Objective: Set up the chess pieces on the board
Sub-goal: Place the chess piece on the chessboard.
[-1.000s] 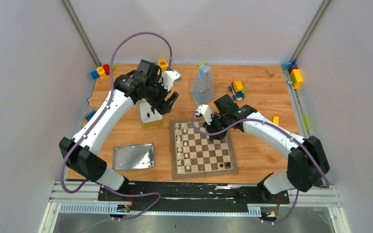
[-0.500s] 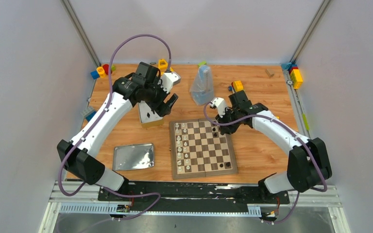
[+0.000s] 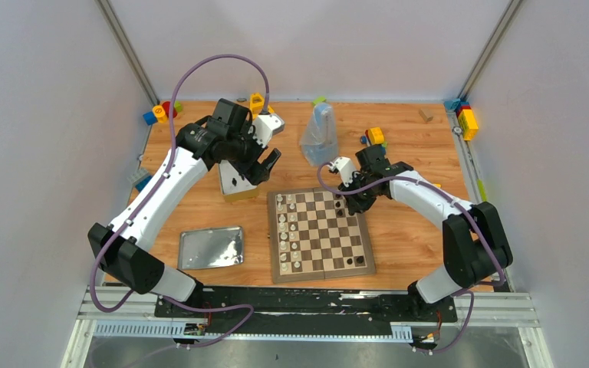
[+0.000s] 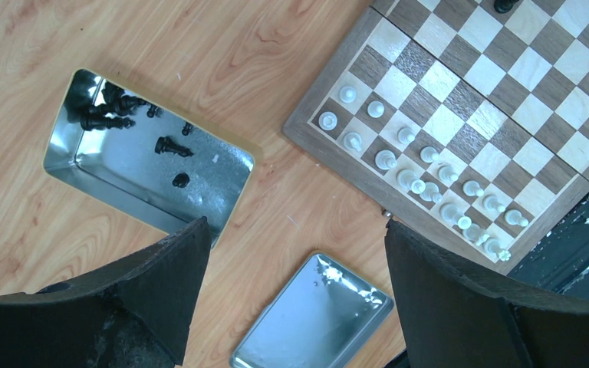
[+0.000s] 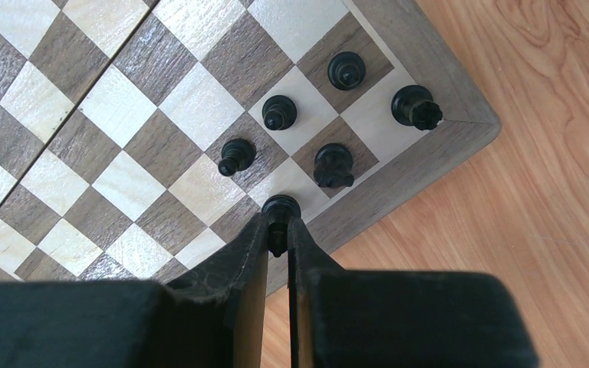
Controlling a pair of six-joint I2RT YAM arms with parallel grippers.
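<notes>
Right gripper (image 5: pixel 278 234) pinches a black piece (image 5: pixel 281 207) at the board (image 5: pixel 387 188) edge — left gripper (image 4: pixel 295 230) hangs wide open, empty, over the tin (image 4: pixel 123 165).

**Where everything lies on the table**

We find the board (image 3: pixel 326 234) mid-table (image 3: pixel 399 253), toward the near edge. To its left lies the lid (image 3: pixel 211 247). Behind the lid, just off the board's far left corner, sits the tin (image 4: pixel 126 165), with several loose pieces (image 4: pixel 172 146) lying in it. Two files of pieces (image 3: pixel 287 230) stand along the board's left side. Five corner pieces (image 5: pixel 279 112) cluster at its far right corner. A sixth piece (image 5: pixel 281 208) sits at the board's edge there, between the fingers of the right gripper (image 5: pixel 278 230). Behind the board stands a bag (image 3: pixel 320 134). Toy blocks (image 3: pixel 374 136) lie to its right and in both far corners of the table.
</notes>
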